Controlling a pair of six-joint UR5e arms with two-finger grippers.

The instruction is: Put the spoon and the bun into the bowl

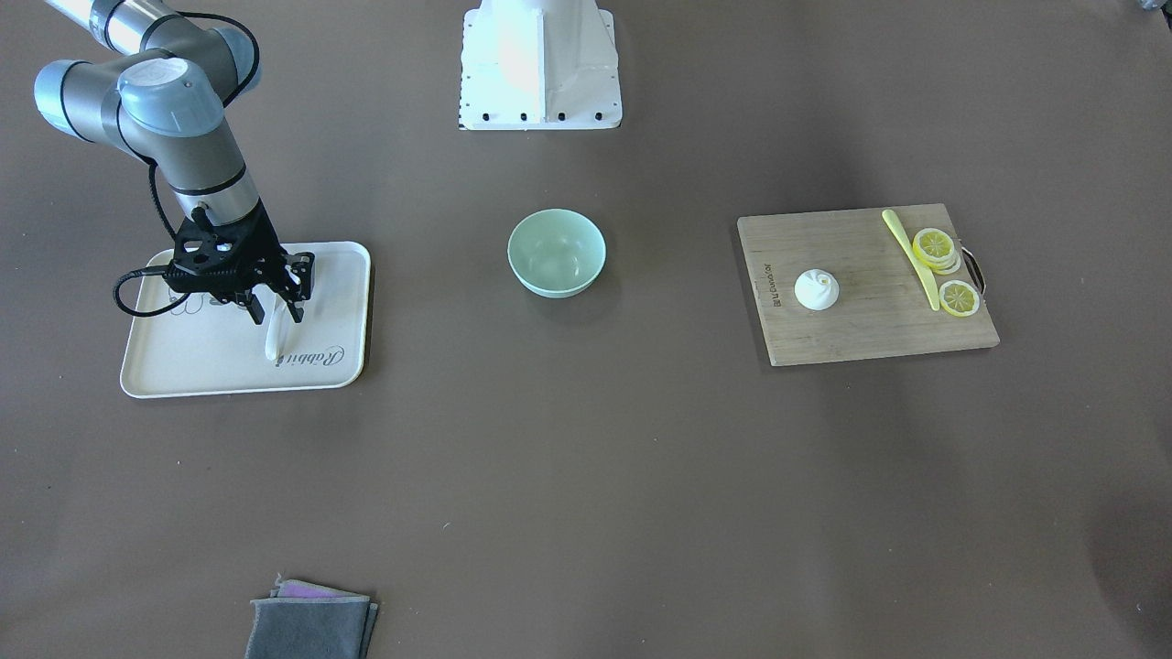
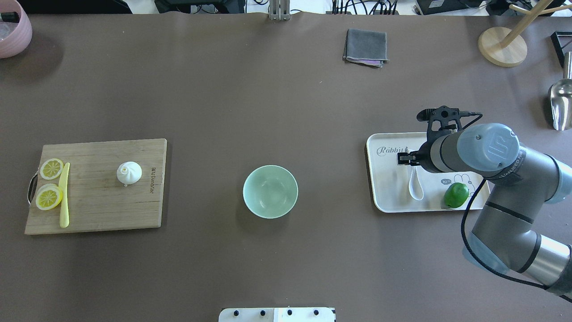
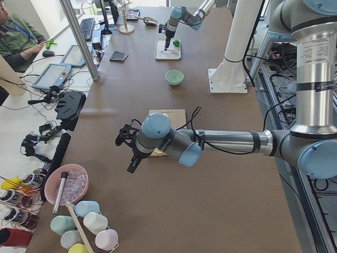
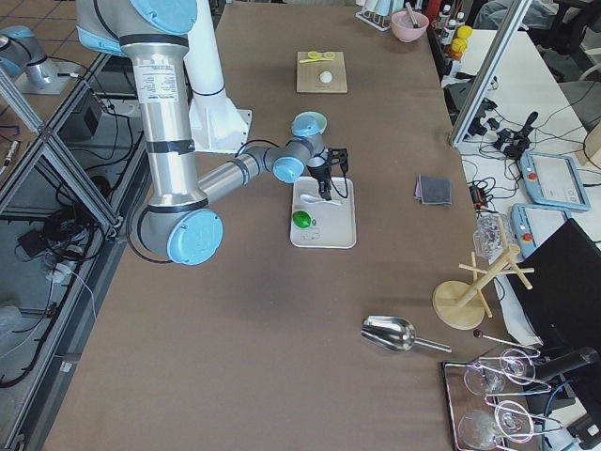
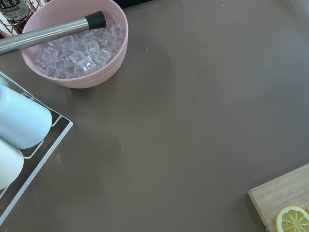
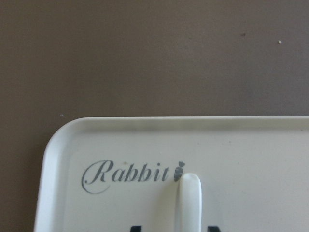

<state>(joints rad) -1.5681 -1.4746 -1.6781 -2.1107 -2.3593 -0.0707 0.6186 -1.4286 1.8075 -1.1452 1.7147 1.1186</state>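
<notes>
The white spoon (image 1: 273,343) lies on a cream tray (image 1: 183,366), its scoop toward the robot in the overhead view (image 2: 415,188). My right gripper (image 1: 275,316) is open and low over the tray, its fingers either side of the spoon's handle (image 6: 188,198). The mint-green bowl (image 1: 557,275) stands empty at the table's middle (image 2: 270,191). The white bun (image 1: 816,289) sits on a wooden cutting board (image 1: 870,329). My left gripper (image 3: 129,153) hovers beyond the board's end near a pink bowl; I cannot tell whether it is open or shut.
A yellow knife (image 1: 911,256) and lemon slices (image 1: 959,298) lie on the board. A green lime (image 2: 456,195) sits on the tray. A folded grey cloth (image 2: 365,47), a wooden stand (image 2: 502,47), a metal scoop (image 2: 561,103) and a pink ice bowl (image 5: 72,43) are at the table's edges.
</notes>
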